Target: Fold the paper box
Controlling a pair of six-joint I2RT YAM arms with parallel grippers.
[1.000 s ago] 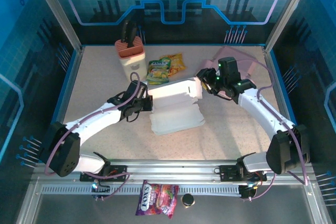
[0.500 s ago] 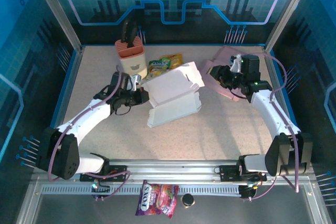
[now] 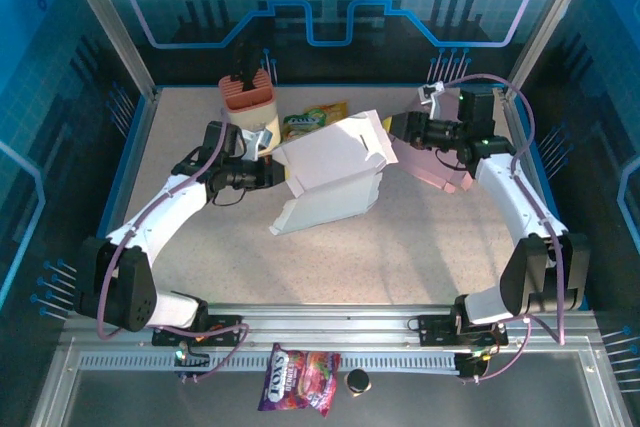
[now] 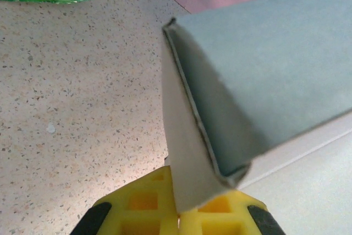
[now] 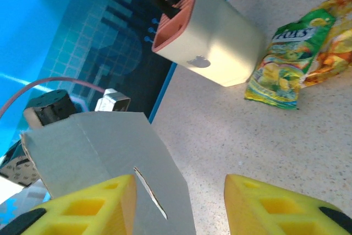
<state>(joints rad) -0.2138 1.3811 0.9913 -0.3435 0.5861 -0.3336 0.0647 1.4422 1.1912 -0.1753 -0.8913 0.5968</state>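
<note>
Surface: speckled beige surface (image 3: 430, 247) inside a blue-walled enclosure, arm bases along its near edge.
Task object: white paper box (image 3: 335, 172), partly folded, near the middle of the surface; its lower part rests on the surface and its upper panel stands tilted above it.
Left hand: left hand (image 3: 268, 175) at the left side of the paper box, closed on one box wall. In the left wrist view the thin edge of that wall (image 4: 190, 152) runs down between the yellow pads (image 4: 140, 205).
Right hand: right hand (image 3: 405, 130) just beside the upper right corner of the paper box, fingers apart, gripping nothing. In the right wrist view a grey flap (image 5: 104, 147) with a slit lies by one pad, and bare surface shows between the two pads.
Pink sheet: pink sheet (image 3: 440, 162) flat on the surface to the right of the paper box, partly under the right hand.
Container: cream container (image 3: 247, 112) with a salmon top, upright, behind and left of the paper box.
Snack packets: green and yellow snack packets (image 3: 315, 125) just behind the paper box, beside the container.
Front rail: candy packet (image 3: 300, 379) and small dark cap (image 3: 357, 381), well apart from the paper box, on the near side of the arm bases.
</note>
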